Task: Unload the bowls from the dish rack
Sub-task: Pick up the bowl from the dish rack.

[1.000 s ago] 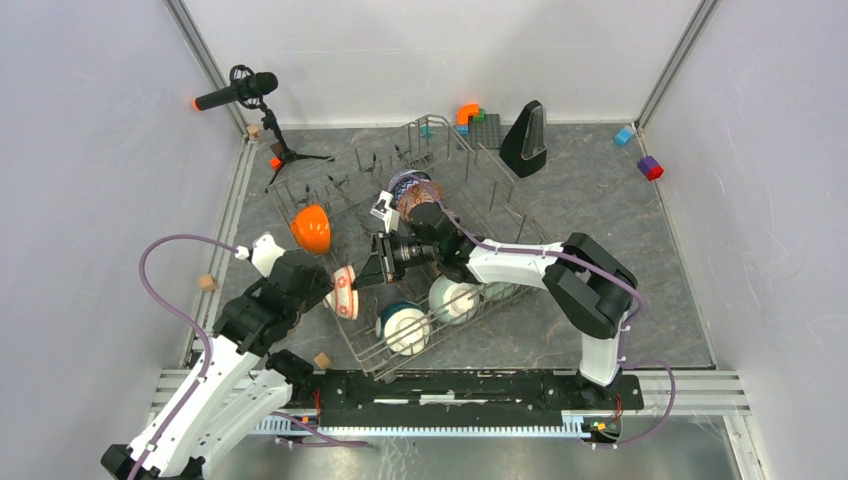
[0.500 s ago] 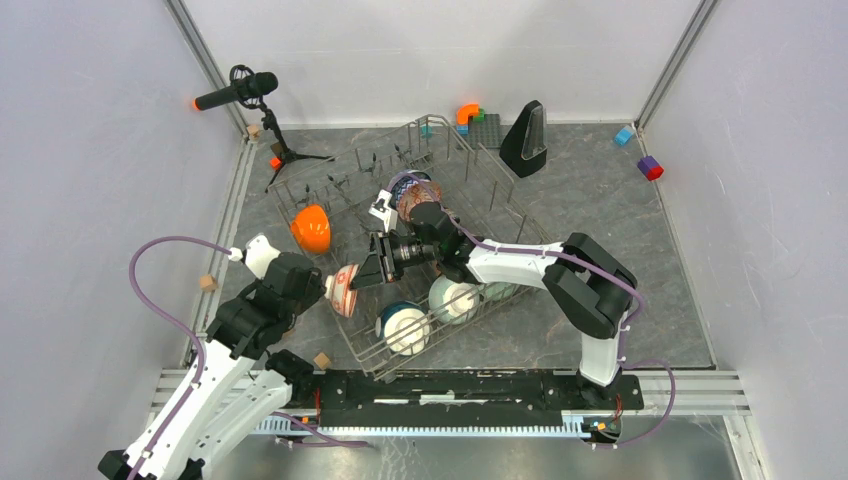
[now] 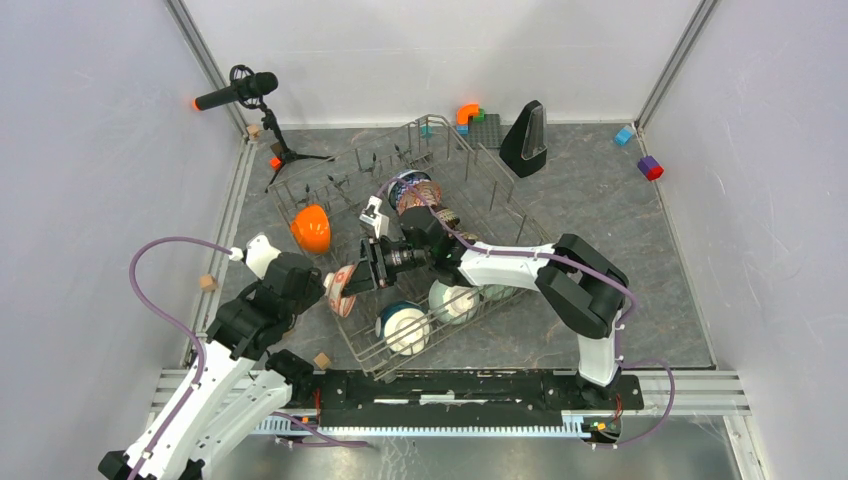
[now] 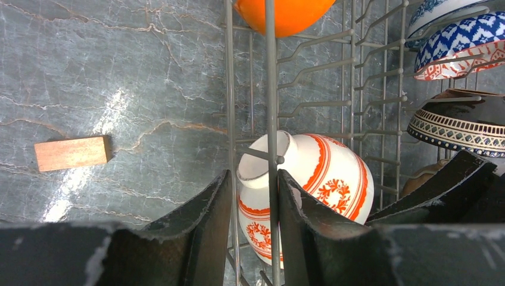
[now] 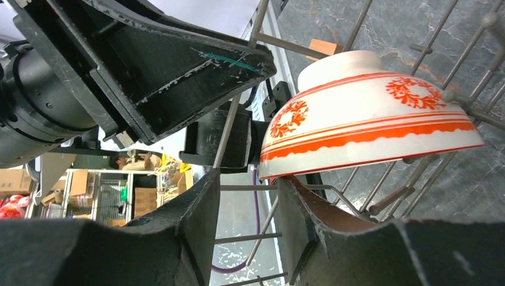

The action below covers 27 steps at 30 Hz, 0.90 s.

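Evidently extracting red-floral bowl [image 5: 369,119]: right gripper [image 5: 247,179] narrowly parted at rim, hold unclear; left gripper [image 4: 253,173] slightly open astride dish rack [image 4: 271,71] wire; next, lift clear.

The left gripper [image 3: 322,287] and right gripper [image 3: 357,279] nearly meet tip to tip. Each one's fingers [image 4: 205,208] stand narrowly parted, perhaps clamping.

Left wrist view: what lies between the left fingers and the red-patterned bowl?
A grey wire of the rack stands between the left fingers and the bowl; the left wrist view shows it.
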### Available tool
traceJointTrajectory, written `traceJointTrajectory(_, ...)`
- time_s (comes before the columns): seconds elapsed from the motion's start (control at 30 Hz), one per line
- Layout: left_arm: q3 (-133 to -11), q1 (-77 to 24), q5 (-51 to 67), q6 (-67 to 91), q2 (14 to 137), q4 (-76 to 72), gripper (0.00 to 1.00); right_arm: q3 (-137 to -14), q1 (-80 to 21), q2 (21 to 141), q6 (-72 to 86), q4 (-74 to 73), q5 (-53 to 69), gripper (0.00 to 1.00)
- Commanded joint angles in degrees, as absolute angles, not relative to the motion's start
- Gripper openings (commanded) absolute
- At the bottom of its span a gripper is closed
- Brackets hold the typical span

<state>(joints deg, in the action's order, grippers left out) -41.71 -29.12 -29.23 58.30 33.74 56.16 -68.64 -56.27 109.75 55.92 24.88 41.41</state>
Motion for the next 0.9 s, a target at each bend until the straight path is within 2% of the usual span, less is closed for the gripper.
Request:
traceJointTrajectory(0.0, -41.0, -29.27, -29.45, 60.05, 33.15, 55.57, 0.4, -70.38, -57.1, 110.84, 56.1, 25.14, 38.6, 0.47)
traceJointTrajectory(0.57, -40.71, -29.27, -29.36, 60.15, 32.83, 55.42, 0.35, -68.77, -58.6, 110.99, 61.85, 29.62, 29.78, 0.44)
traceJointTrajectory(0.87, -40.74, -29.27, -29.19, 60.03, 32.7, 55.41, 0.35, -68.31, -58.84, 111.28, 61.25, 26.37, 26.66, 0.37)
